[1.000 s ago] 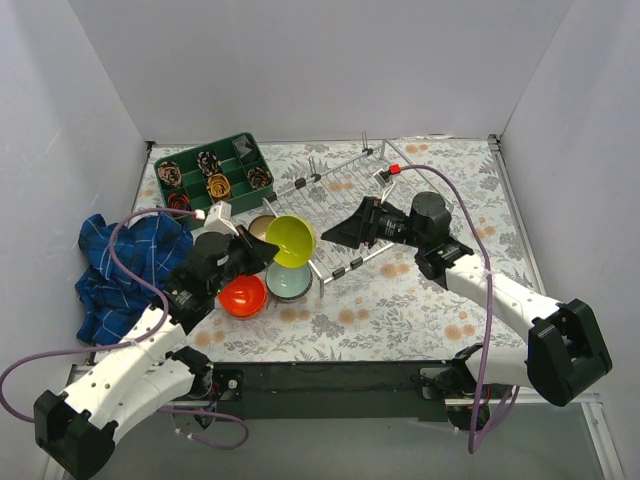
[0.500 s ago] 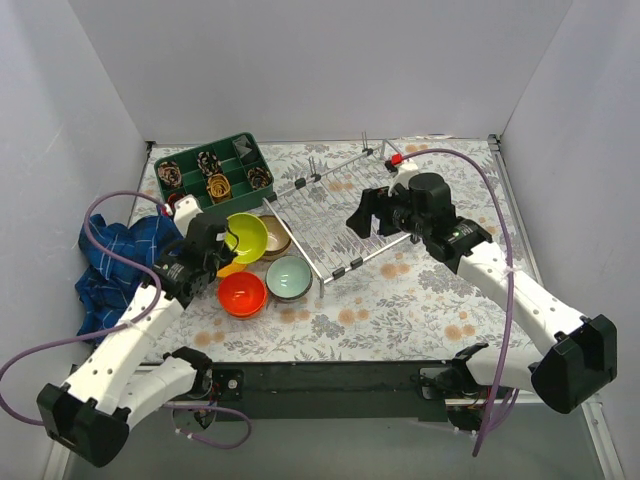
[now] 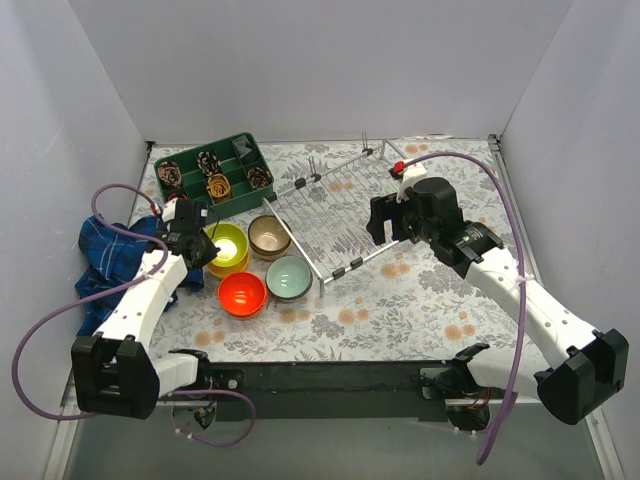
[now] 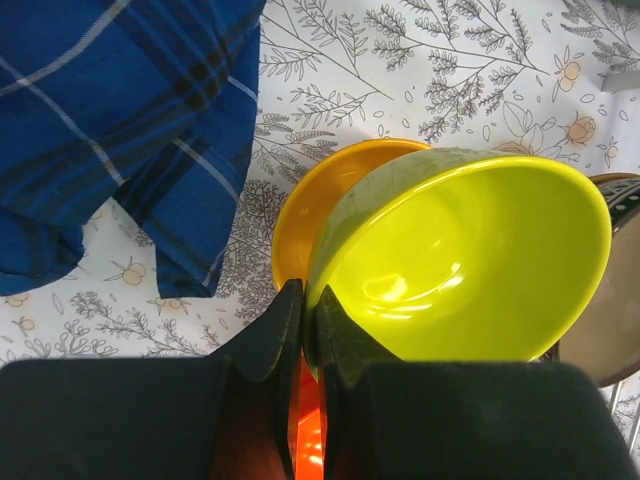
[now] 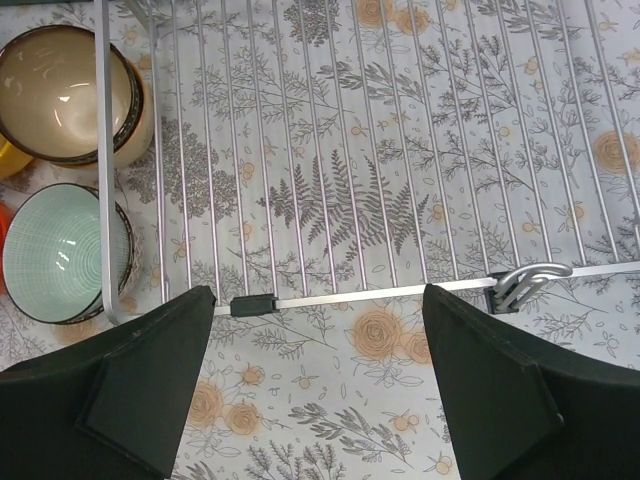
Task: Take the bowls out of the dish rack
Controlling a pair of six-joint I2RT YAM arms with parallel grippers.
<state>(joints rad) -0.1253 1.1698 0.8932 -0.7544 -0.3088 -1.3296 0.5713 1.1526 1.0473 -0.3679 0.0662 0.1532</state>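
My left gripper [image 4: 308, 297] is shut on the near rim of a lime green bowl [image 4: 470, 250], which tilts over an orange-yellow bowl [image 4: 310, 195]. From above, that gripper [image 3: 203, 243] and the lime green bowl [image 3: 228, 244] sit left of the dish rack [image 3: 335, 210]. A beige bowl [image 3: 268, 236], a pale grey-green bowl [image 3: 288, 277] and a red-orange bowl [image 3: 242, 293] stand on the table by the rack's left end. My right gripper [image 5: 315, 345] is open with nothing in it, over the rack's near rail [image 5: 380, 296]; no bowl shows on the wires.
A dark green divided tray [image 3: 240, 150] with small patterned items sits at the back left. A blue plaid cloth [image 3: 105, 270] lies bunched at the left, under my left arm. The floral table cover ends at white walls on three sides.
My left arm has carried the lime green bowl leftward from beside the rack to over the orange-yellow bowl. My right gripper has drawn back to the right and opened wider.
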